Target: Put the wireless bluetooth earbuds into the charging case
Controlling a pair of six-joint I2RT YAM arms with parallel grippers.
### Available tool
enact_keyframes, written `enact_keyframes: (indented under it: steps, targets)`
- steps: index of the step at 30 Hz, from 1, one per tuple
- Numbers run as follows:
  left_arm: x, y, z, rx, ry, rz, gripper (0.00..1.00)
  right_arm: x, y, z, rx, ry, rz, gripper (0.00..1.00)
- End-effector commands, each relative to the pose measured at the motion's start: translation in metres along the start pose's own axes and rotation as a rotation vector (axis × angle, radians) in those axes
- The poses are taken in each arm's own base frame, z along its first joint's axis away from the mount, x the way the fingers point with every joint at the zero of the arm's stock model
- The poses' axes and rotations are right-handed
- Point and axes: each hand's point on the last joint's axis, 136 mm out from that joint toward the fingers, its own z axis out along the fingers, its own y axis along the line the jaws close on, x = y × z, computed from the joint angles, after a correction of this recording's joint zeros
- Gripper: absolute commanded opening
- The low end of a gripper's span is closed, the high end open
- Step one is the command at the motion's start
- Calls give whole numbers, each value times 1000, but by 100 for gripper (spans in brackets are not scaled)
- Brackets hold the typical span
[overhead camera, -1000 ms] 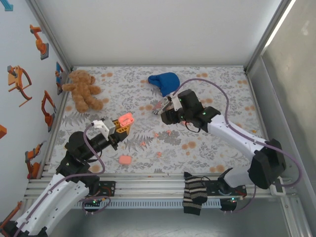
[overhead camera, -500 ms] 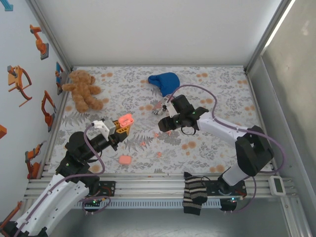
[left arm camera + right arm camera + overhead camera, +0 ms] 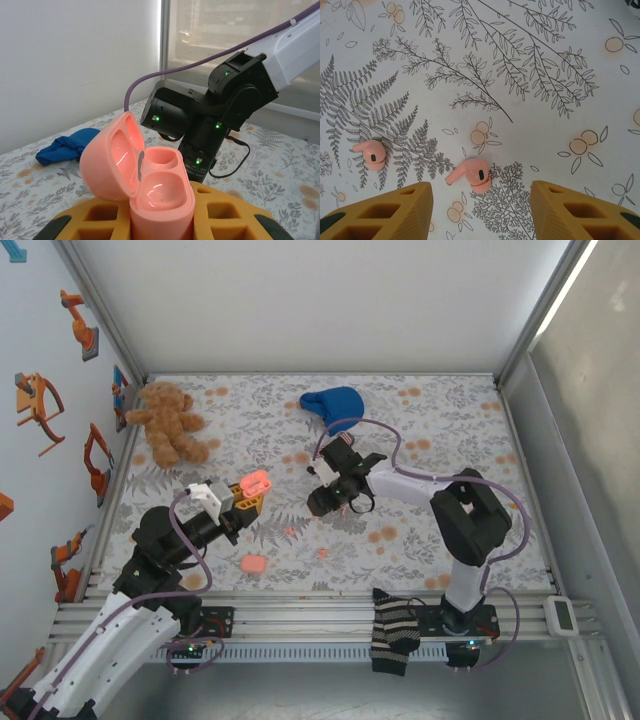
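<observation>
Right gripper (image 3: 481, 196), open and empty, straddled the nearer earbud (image 3: 470, 175) and needed a centred, gentle pinch before lifting it toward the case (image 3: 155, 185).

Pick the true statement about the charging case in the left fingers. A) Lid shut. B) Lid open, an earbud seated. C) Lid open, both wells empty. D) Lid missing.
C: the charging case, clamped in the left fingers, shows its lid flipped back over two bare wells.
</observation>
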Motion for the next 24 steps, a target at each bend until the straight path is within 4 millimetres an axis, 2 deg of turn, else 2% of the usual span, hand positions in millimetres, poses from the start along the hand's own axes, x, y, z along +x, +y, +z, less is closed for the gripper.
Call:
enact_keyframes:
  steps: [1,9,24]
  targets:
    - [-2,1,0,-6,-22,-13,0,-2,4,5,6,23,-37,52]
    - [-2,1,2,-4,-21,-14,0,3,2,20,15,66,-43,47]
    - [-3,1,1,-4,-24,-17,0,10,6,31,2,106,-59,40]
